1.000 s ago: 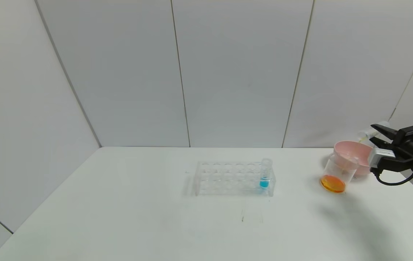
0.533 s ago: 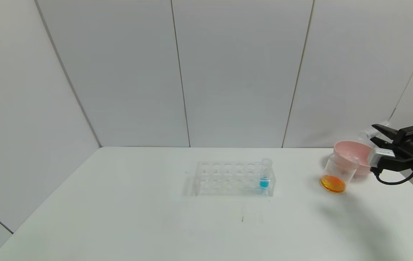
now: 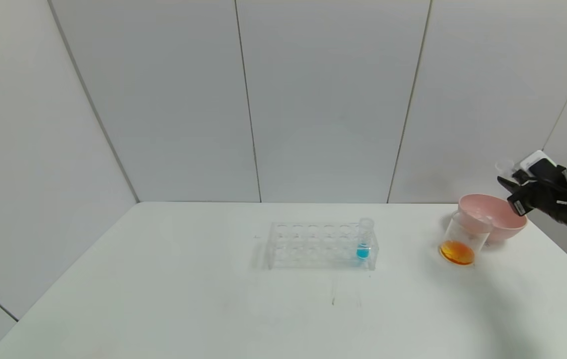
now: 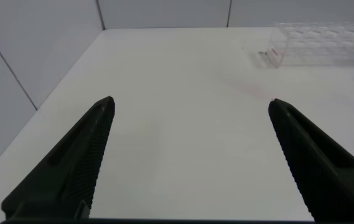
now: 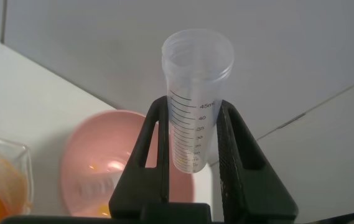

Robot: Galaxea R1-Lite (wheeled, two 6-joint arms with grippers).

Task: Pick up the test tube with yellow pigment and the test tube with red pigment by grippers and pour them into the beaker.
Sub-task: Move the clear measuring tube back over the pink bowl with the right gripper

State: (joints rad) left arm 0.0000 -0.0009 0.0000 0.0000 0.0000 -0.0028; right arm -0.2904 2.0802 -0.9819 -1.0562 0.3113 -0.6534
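Right gripper (image 5: pixel 192 158), above the pink bowl (image 3: pixel 500 219) at 3 o'clock, clamps a seemingly drained tube (image 5: pixel 195 93); orange liquid already fills the beaker (image 3: pixel 463 239) just beside the bowl, suggesting both pours are done, while the left gripper (image 4: pixel 189 155) gapes empty.

Tube rack (image 3: pixel 321 245) mid-table; beaker (image 3: pixel 464 240) beside pink bowl (image 3: pixel 493 216) far right; open tabletop (image 3: pixel 174 289) elsewhere.
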